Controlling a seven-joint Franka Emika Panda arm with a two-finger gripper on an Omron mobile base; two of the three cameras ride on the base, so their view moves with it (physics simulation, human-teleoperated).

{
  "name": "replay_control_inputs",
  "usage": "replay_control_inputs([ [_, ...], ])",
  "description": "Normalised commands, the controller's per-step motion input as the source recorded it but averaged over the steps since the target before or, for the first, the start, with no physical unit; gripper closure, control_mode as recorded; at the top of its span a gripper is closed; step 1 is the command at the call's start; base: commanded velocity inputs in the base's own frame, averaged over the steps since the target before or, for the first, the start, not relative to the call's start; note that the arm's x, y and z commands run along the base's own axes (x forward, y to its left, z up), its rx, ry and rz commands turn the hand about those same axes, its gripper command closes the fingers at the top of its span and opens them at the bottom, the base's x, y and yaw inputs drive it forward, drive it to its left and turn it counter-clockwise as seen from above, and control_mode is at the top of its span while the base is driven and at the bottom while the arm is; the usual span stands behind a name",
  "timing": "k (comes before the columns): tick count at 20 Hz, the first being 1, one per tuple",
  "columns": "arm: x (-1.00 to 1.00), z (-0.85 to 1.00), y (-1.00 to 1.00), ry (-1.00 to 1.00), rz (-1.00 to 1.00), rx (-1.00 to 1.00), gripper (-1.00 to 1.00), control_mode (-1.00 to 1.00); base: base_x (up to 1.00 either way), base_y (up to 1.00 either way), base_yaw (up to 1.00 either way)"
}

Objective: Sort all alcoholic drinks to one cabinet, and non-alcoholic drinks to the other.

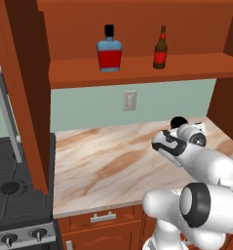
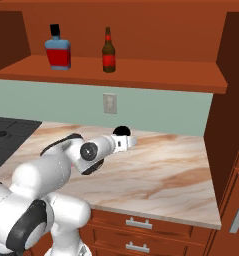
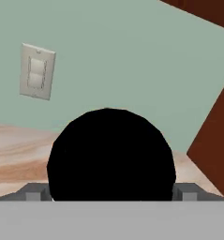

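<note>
On the plank shelf of the open wall cabinet stand a squat red bottle with a black cap and a slim brown bottle with a red label. Above the marble counter, near the back wall, is a short, tipped cup with a black lid. My gripper holds it. In the hand view the black lid sits large between my two fingertips. The gripper is closed, its fingers on either side of the cup.
A wall switch plate is on the green backsplash behind the cup. A black stove borders the counter on the left. A tall wooden cabinet side closes the right end. Drawers lie below.
</note>
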Motion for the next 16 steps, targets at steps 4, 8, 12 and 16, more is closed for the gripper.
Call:
replay_control_inputs([
  [4,-0.07,0.92,0.00,0.14,0.00,-0.16,1.00,-1.00,0.00,0.00,0.00],
  [8,-0.17,0.54,0.00,0.22,0.01,-0.17,1.00,-1.00,0.00,0.00,0.00],
  [12,-0.26,0.16,0.01,0.28,0.01,-0.19,1.00,-1.00,0.00,0.00,0.00],
  [16,-0.37,-0.01,0.06,0.32,0.02,-0.19,1.00,-1.00,0.00,0.00,0.00],
])
